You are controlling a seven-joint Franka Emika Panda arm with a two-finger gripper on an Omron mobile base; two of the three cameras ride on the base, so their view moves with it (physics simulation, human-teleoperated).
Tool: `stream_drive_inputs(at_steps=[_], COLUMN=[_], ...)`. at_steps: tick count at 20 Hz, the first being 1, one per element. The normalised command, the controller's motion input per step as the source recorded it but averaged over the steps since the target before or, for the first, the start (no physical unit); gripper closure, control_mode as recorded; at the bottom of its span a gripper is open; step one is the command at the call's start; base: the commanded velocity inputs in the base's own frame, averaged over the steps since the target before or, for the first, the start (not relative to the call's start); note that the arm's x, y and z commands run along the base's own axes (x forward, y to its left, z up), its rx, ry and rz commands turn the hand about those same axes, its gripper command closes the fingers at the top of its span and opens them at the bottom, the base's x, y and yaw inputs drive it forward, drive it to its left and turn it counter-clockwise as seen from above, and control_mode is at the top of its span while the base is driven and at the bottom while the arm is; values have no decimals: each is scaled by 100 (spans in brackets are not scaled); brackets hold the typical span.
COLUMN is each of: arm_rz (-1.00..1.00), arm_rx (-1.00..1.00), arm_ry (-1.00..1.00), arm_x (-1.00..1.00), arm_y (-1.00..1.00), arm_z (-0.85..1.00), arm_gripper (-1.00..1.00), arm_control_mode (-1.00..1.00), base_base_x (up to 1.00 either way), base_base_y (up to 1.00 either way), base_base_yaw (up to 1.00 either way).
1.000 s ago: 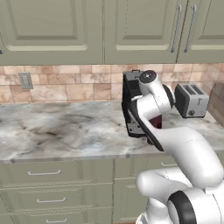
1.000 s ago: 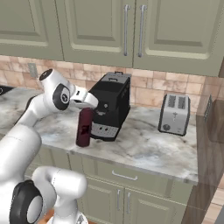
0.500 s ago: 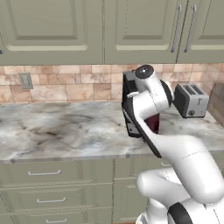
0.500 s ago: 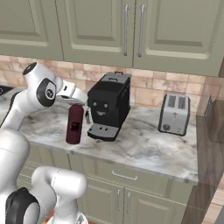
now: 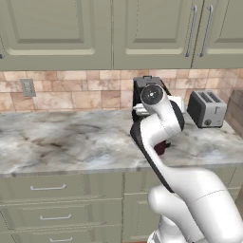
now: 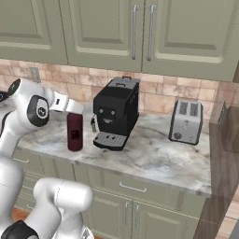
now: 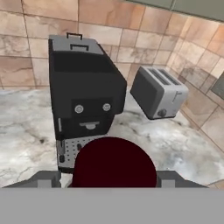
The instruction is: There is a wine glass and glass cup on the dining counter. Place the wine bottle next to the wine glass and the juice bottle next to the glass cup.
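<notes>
Left base view: a grey-veined marble bench (image 5: 61, 142) runs beneath green cabinets (image 5: 95, 33) and a tan tiled backsplash (image 5: 85, 92); a toaster (image 5: 207, 108) stands at right, and the arm hides most of the juice bottle (image 5: 161, 147).

Right base view: the tall maroon juice bottle (image 6: 74, 132) stands upright just beside a black coffee machine (image 6: 116, 112), the gripper (image 6: 73, 108) at its top.

Hand view: the bottle's round maroon cap (image 7: 113, 164) sits between the fingers (image 7: 43, 179); the pictures do not settle whether the gripper is clamped on it.
</notes>
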Motion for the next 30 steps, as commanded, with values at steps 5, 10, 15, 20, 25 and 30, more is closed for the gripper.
stream_drive_inputs(at_steps=[5, 10, 15, 20, 25, 30], arm_rz=[0, 0, 0, -1, 0, 0], arm_rx=[-1, 0, 0, 0, 0, 0], arm_ry=[-1, 4, 1, -1, 0, 0], arm_x=[-2, 0, -1, 0, 0, 0], arm_y=[9, 8, 13, 4, 0, 0], arm_z=[26, 29, 17, 1, 0, 0], arm_gripper=[100, 100, 100, 100, 100, 100], arm_control_mode=[-100, -100, -100, -100, -100, -100], base_base_x=[0, 0, 0, 0, 0, 0], base_base_y=[0, 0, 0, 0, 0, 0], base_base_yaw=[0, 0, 0, 0, 0, 0])
